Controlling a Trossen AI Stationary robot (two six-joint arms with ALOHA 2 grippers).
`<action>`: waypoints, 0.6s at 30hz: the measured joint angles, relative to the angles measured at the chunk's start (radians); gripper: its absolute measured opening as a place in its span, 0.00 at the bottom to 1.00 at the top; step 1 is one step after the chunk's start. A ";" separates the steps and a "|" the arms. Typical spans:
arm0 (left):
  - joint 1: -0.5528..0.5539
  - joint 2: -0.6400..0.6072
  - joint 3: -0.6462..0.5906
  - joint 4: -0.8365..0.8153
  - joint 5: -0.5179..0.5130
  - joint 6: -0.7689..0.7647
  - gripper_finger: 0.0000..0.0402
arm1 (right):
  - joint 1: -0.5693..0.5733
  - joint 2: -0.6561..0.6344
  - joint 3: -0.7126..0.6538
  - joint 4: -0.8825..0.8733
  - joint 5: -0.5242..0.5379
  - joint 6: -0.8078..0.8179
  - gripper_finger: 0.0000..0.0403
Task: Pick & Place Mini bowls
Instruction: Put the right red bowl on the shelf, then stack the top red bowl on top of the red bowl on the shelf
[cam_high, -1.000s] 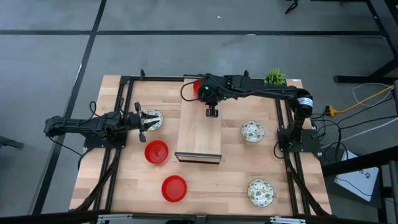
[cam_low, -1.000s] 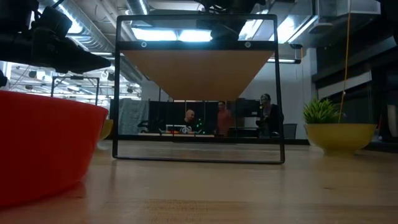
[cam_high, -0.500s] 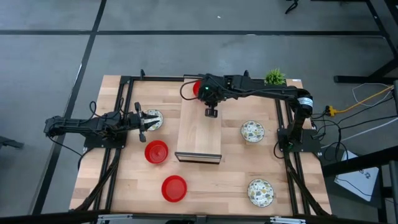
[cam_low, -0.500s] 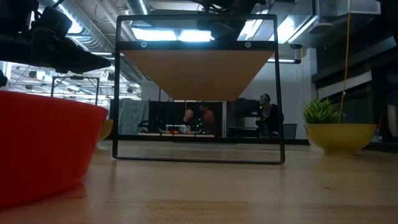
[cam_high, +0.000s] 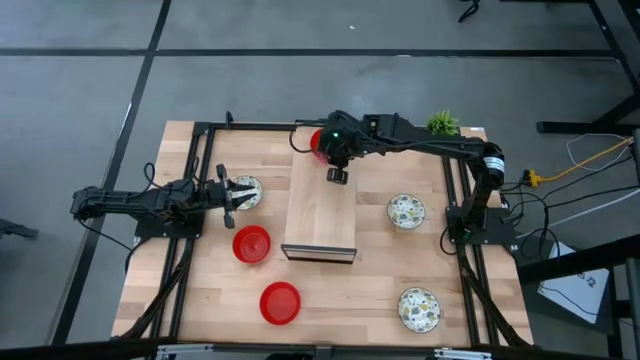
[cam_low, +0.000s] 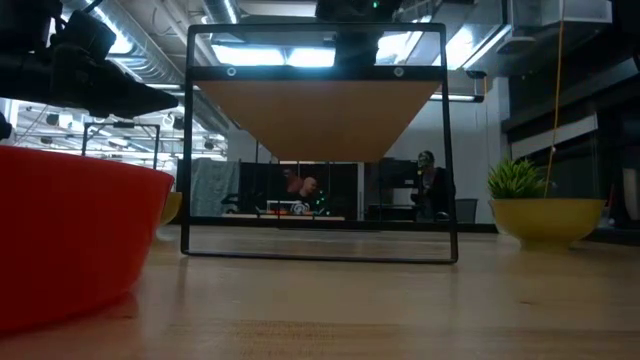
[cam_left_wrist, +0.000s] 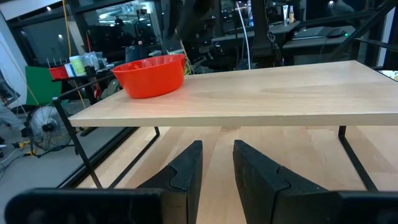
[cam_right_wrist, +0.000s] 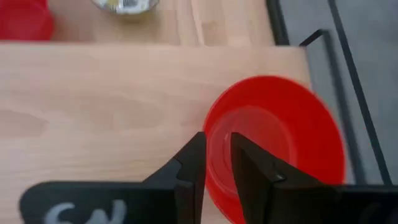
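A red mini bowl (cam_low: 70, 235) fills the near left of the wooden worktop (cam_low: 380, 310), cut off by the frame edge. Behind it stands a black-framed raised shelf (cam_low: 318, 110) with a wooden underside. At far right sits a yellow pot (cam_low: 548, 222) holding a green plant (cam_low: 518, 178), with people (cam_low: 428, 185) in the room beyond.

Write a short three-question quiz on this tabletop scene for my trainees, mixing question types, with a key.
1. True or false: one red bowl sits on the raised wooden shelf.
2. How many white patterned bowls show in the high view?
3. Which arm's end effector is over the shelf? A) left B) right

Key: 1 true. 2 three. 3 B, the right end effector.
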 joint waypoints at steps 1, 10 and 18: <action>0.000 0.000 0.000 0.000 0.000 0.000 0.21 | 0.004 0.000 0.025 -0.026 0.000 0.015 0.19; 0.000 0.000 0.000 0.000 0.000 0.000 0.21 | 0.055 -0.002 0.137 -0.124 -0.020 0.256 0.19; 0.000 0.000 0.000 0.000 0.000 0.000 0.21 | 0.085 -0.001 0.125 -0.176 -0.099 0.402 0.19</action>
